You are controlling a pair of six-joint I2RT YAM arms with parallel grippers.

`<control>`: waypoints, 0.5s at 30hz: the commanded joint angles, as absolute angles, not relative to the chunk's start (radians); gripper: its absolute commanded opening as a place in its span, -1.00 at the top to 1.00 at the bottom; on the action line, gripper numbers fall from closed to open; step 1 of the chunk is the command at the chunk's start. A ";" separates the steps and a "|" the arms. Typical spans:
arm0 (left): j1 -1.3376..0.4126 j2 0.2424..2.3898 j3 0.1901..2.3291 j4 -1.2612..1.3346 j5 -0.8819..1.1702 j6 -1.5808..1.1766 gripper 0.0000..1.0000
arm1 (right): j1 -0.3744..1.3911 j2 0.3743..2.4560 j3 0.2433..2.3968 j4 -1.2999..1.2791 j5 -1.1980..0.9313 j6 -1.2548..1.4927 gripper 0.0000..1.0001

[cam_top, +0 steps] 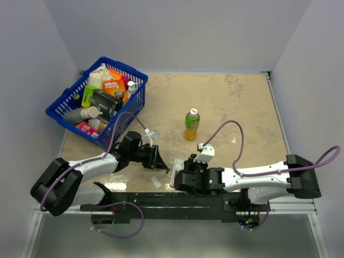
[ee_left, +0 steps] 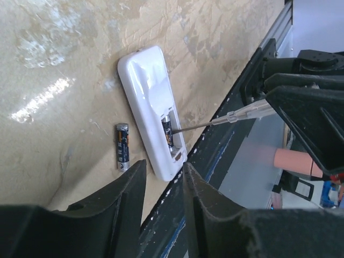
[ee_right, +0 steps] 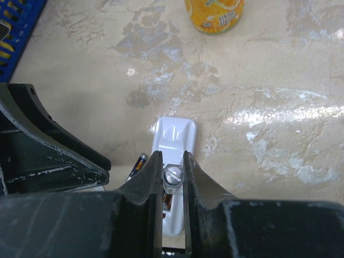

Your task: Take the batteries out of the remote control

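Note:
The white remote control (ee_left: 149, 102) lies face down near the table's front edge, its battery recess open. One battery (ee_left: 168, 132) sits in the recess. Another battery (ee_left: 122, 146) lies loose on the table beside the remote. My right gripper (ee_right: 172, 158) is shut on a thin screwdriver (ee_right: 173, 178), whose shaft (ee_left: 199, 126) reaches into the recess at the battery. My left gripper (ee_left: 164, 166) hovers just short of the remote's near end, its jaws apart with nothing held between them. From above, both grippers (cam_top: 157, 159) (cam_top: 181, 177) flank the remote (cam_top: 176, 166).
A small flat white piece (cam_top: 156, 182) lies near the front edge, left of the remote. A white-capped orange bottle (cam_top: 192, 124) stands mid-table. A blue basket (cam_top: 59, 110) full of packages sits at the back left. The table's front rail (ee_left: 226, 134) runs right beside the remote.

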State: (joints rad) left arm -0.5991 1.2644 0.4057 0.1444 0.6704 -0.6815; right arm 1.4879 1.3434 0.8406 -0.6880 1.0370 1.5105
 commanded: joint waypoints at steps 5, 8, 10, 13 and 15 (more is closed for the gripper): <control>-0.609 1.282 0.357 0.259 0.735 -0.732 0.27 | 1.505 1.079 0.548 -0.379 1.081 1.440 1.00; -0.615 1.281 0.350 0.258 0.719 -0.747 0.27 | 1.503 1.023 0.505 -0.353 1.091 1.416 1.00; -0.632 1.275 0.347 0.276 0.707 -0.767 0.28 | 1.505 0.999 0.473 -0.327 1.097 1.388 1.00; -0.672 1.282 0.365 0.272 0.690 -0.764 0.28 | 1.505 0.950 0.443 -0.302 1.100 1.372 1.00; -0.707 1.289 0.387 0.262 0.660 -0.758 0.28 | 1.505 0.925 0.440 -0.302 1.100 1.361 1.00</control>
State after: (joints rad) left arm -0.6544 1.2812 0.3603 0.2256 0.6941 -0.7464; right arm 1.4998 0.9672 0.4625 -0.3309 1.0382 1.4040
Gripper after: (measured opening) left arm 0.364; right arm 0.158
